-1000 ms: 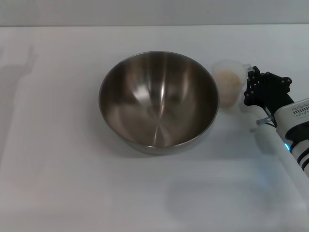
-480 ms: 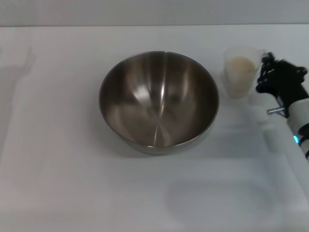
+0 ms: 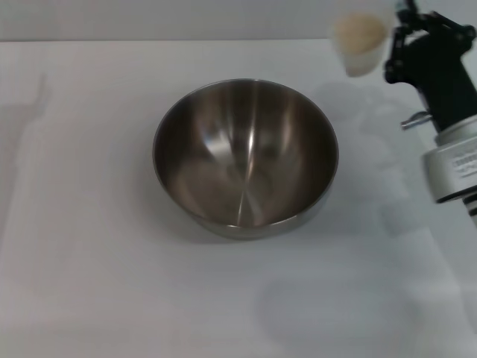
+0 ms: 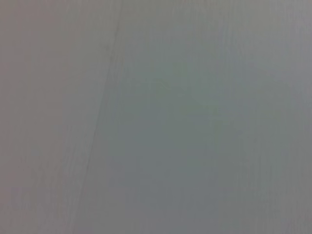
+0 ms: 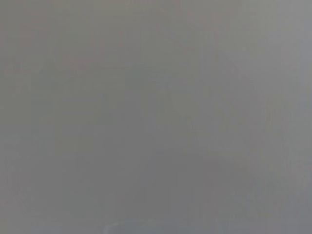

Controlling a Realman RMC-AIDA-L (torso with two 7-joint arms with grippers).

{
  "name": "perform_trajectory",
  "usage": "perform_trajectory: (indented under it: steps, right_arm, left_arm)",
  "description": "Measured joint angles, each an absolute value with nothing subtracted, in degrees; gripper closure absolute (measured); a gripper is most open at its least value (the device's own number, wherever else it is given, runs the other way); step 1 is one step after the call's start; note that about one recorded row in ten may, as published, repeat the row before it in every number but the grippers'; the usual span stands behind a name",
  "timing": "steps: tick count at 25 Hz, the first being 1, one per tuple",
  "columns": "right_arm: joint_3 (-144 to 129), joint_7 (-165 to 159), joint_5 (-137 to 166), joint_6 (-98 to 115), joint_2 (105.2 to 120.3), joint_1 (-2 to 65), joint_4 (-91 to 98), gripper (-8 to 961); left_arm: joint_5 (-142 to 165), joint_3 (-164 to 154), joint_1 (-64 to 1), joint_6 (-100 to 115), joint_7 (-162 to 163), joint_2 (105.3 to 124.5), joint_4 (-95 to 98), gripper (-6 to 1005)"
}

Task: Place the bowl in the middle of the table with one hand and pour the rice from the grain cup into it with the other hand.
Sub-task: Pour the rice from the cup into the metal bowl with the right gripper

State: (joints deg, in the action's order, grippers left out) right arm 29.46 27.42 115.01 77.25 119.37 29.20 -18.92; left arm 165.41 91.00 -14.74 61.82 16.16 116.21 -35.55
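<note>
Item 1. The bowl [image 3: 245, 156]: large round stainless-steel vessel, upright on the table [image 3: 89, 283], standing about mid-surface. Brushed grey interior with bright streaks of reflection; nothing lies inside it. It serves as the landmark for the entries below.

Item 2. The grain cup [image 3: 360, 43]: small clear plastic cup, far smaller than the bowl. It sits beyond the bowl and off to its right, held in the air, clear of the bowl's rim and not over its opening. It stands close to upright, mouth facing up.

Item 3. The rice [image 3: 359, 33]: pale beige grains, seen through and over the cup's mouth as a shallow fill. All of it is in the cup; none shows in the bowl.

Item 4. The right gripper [image 3: 396, 46]: black claw on a silver and white wrist, to the right of the bowl and beyond its far rim. It is closed on the handle side of the grain cup and carries the cup off the surface. The fingers themselves merge into the dark body, so how narrow the grip is cannot be judged.

Item 5. The left gripper: appears in no view.

Item 6. Wrist views: both show only a flat, featureless grey field; no object can be made out in either.
</note>
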Motion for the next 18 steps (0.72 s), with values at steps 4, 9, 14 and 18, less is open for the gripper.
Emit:
perform_trajectory:
  steps: [4, 9, 14, 18]
  right_arm:
    - [29.44, 36.75, 118.71, 76.97, 119.45, 30.38, -19.24, 942]
    - [29.21, 53.15, 123.01, 76.68, 119.76, 30.54, -20.79, 941]
    - [26.99, 66.52, 123.63, 76.62, 119.79, 30.80, -20.87, 941]
    - [26.21, 75.25, 124.22, 76.64, 119.66, 31.45, -20.28, 940]
  left_arm:
    - [165.41, 91.28, -14.83, 61.80, 16.03, 116.27, -35.51, 159]
    - [165.41, 92.19, -15.18, 61.80, 15.88, 116.82, -35.51, 159]
    - [165.41, 92.61, -15.56, 61.79, 15.75, 117.07, -35.50, 159]
    - [165.41, 92.88, -15.62, 61.78, 15.74, 117.08, -35.54, 159]
